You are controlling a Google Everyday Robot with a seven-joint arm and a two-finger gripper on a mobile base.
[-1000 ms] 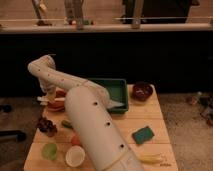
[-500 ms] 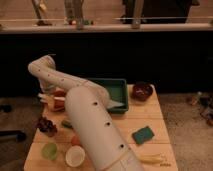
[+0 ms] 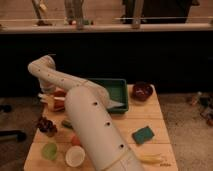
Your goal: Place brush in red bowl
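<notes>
My white arm reaches from the bottom of the view to the table's left side and bends down there. The gripper point(image 3: 48, 93) is low over the orange-red bowl point(image 3: 59, 103), which the arm mostly hides. A slim white stick, which looks like the brush point(image 3: 43, 97), pokes out to the left just below the gripper, at the bowl's left rim. I cannot tell whether the gripper holds it or whether it rests on the bowl.
On the wooden table are a green tray point(image 3: 119, 90), a dark maroon bowl point(image 3: 142, 91), a green sponge point(image 3: 143, 135), a small white bowl point(image 3: 75, 156), a green cup point(image 3: 49, 150), dark grapes point(image 3: 46, 125) and a banana point(image 3: 152, 159). A dark counter runs behind.
</notes>
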